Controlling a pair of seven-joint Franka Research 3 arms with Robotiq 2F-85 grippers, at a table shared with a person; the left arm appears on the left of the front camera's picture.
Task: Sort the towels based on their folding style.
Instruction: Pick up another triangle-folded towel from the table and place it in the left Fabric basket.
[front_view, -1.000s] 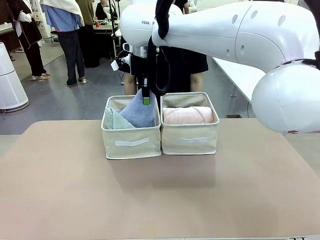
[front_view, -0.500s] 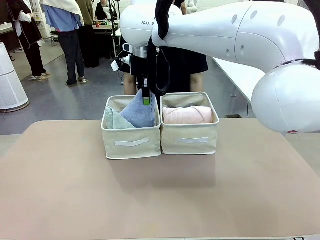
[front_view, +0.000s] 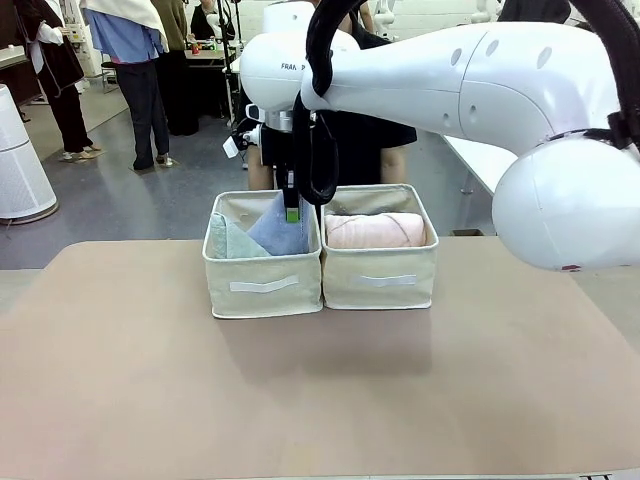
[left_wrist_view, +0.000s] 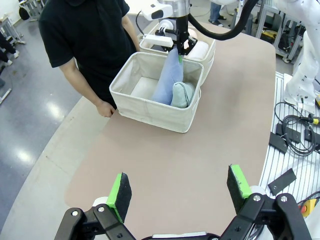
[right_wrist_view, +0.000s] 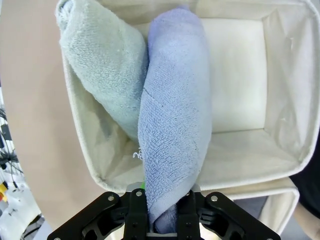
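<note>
Inside, periwinkle towel beside teal towel, left bin.

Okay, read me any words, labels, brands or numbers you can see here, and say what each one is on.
"FRAN", the rest cut off by a black cable: on the white right arm in the front view.
White strips on the fronts of the beige bins: blank.
Nothing else is legible.

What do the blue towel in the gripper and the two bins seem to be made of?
The periwinkle blue towel, held in the right gripper, looks like soft terry cloth: a matte, looped, fuzzy pile. The left bin and the right bin look like beige woven fabric, perhaps canvas or linen: their walls are matte with soft edges, and each has a paler handle strip in front.
</note>
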